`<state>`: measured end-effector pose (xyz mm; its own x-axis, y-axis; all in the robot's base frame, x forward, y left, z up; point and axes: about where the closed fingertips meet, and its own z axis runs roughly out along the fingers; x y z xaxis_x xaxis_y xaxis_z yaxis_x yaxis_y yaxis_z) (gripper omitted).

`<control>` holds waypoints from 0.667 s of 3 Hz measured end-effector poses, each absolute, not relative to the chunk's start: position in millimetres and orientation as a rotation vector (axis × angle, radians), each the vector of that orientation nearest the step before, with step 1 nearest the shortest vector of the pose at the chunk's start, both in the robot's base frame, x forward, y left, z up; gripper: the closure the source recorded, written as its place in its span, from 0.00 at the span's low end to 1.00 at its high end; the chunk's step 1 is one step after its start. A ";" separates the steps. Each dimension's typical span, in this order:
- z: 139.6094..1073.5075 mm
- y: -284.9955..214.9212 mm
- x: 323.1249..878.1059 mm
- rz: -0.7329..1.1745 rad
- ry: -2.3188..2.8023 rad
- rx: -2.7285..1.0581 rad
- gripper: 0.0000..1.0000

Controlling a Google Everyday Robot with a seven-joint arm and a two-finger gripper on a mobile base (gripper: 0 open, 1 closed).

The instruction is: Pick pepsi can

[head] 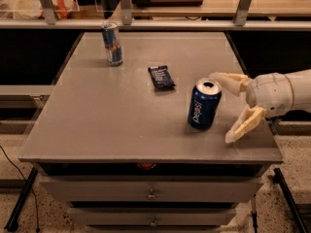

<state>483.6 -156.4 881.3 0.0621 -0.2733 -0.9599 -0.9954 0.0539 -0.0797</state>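
Note:
The pepsi can [204,104] stands upright on the grey table [112,110], right of centre. It is dark blue with white lettering and a silver open top. My gripper [224,107] comes in from the right, just beside the can. It is open: one cream finger [228,79] reaches behind the can's top, the other [244,124] points down toward the table's front right. The can is not between the fingers; it sits just left of their tips.
A slimmer blue-and-silver can [112,43] stands at the table's far left. A flat dark snack wrapper [161,77] lies in the middle, left of the pepsi can. Drawers [150,193] sit under the tabletop. A shelf rail [155,24] runs behind the table.

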 end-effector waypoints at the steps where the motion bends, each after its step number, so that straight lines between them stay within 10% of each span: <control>1: 881.4 -151.8 482.7 0.992 1.352 -1.392 0.18; 2: 881.0 -148.2 481.8 1.010 1.338 -1.397 0.41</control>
